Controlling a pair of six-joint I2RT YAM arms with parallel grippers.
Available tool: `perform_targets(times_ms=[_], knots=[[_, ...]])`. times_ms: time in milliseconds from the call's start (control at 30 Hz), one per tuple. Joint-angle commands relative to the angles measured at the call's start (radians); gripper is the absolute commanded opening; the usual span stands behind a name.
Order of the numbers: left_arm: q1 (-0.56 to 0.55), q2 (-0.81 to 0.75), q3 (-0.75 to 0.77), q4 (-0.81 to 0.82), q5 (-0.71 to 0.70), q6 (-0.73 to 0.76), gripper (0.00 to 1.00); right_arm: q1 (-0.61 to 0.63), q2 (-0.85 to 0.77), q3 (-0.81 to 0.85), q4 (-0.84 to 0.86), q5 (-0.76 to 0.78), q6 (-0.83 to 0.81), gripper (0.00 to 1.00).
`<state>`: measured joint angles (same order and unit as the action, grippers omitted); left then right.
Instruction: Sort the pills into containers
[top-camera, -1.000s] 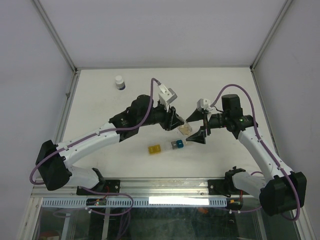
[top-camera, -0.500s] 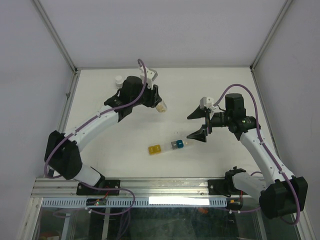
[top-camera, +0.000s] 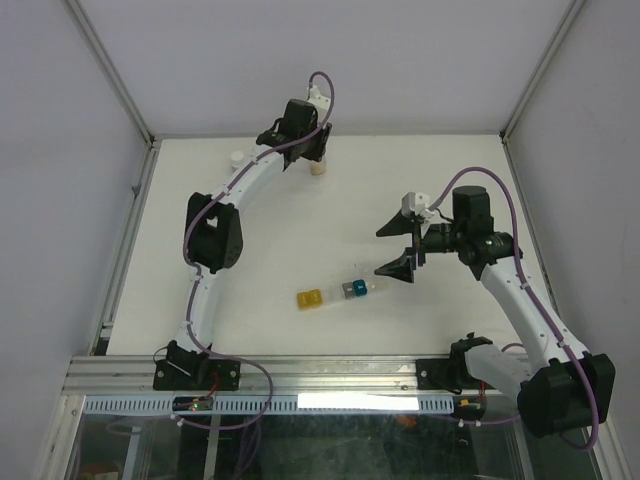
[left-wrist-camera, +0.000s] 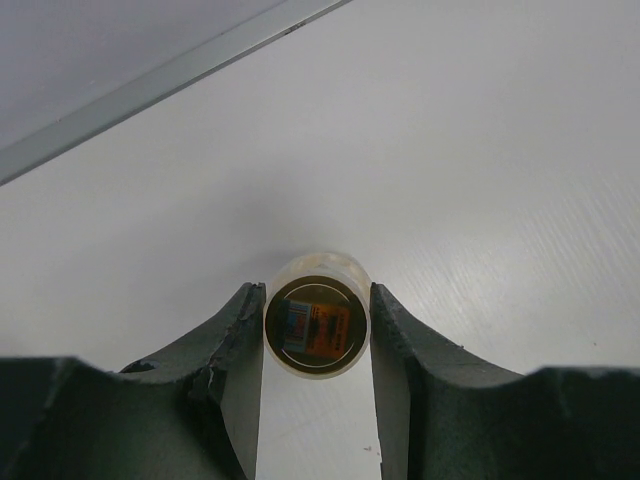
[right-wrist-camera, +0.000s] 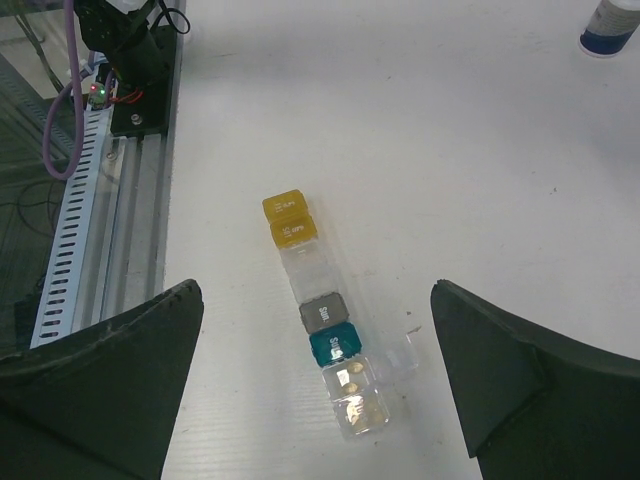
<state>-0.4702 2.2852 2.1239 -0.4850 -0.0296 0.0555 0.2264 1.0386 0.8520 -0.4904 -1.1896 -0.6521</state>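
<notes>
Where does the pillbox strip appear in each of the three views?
Top external: pillbox strip, low centre of the table, near the right gripper.
Left wrist: absent; only the vial shows.
Right wrist: picture centre, running diagonally.
Shared landmark: the strip's yellow end, farthest from the right gripper.

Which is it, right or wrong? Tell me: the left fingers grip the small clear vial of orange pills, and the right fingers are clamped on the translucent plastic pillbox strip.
Wrong: the right wrist view shows the right fingers wide open, not touching the translucent plastic pillbox strip. The rest holds.
</notes>
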Motion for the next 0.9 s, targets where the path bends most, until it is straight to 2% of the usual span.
perform_targets(times_ms=[0, 133, 333, 433, 467, 633, 733, 867], knots=[[-0.008, 0.052, 0.178, -0.047, -0.027, 0.065, 0.0, -0.007, -0.022, -0.009, 0.041, -0.013, 0.008, 1.0], [-0.009, 0.106, 0.227, -0.045, -0.02, 0.062, 0.04, -0.007, -0.022, -0.008, 0.041, -0.011, 0.007, 1.0], [-0.008, 0.145, 0.233, -0.03, -0.004, 0.049, 0.19, -0.011, -0.023, -0.008, 0.039, -0.015, 0.008, 1.0], [-0.008, 0.152, 0.233, -0.03, 0.007, 0.033, 0.23, -0.015, -0.024, -0.009, 0.039, -0.018, 0.008, 1.0], [-0.008, 0.151, 0.233, -0.031, 0.013, 0.024, 0.26, -0.016, -0.023, -0.009, 0.039, -0.019, 0.008, 1.0], [-0.01, 0.108, 0.239, -0.03, 0.023, -0.022, 0.6, -0.019, -0.024, -0.008, 0.041, -0.021, 0.011, 1.0], [-0.01, 0.048, 0.232, -0.03, 0.048, -0.052, 0.69, -0.019, -0.02, -0.008, 0.042, -0.024, 0.012, 1.0], [-0.011, -0.063, 0.164, -0.027, 0.115, -0.068, 0.74, -0.024, -0.022, -0.011, 0.049, -0.032, 0.024, 1.0]])
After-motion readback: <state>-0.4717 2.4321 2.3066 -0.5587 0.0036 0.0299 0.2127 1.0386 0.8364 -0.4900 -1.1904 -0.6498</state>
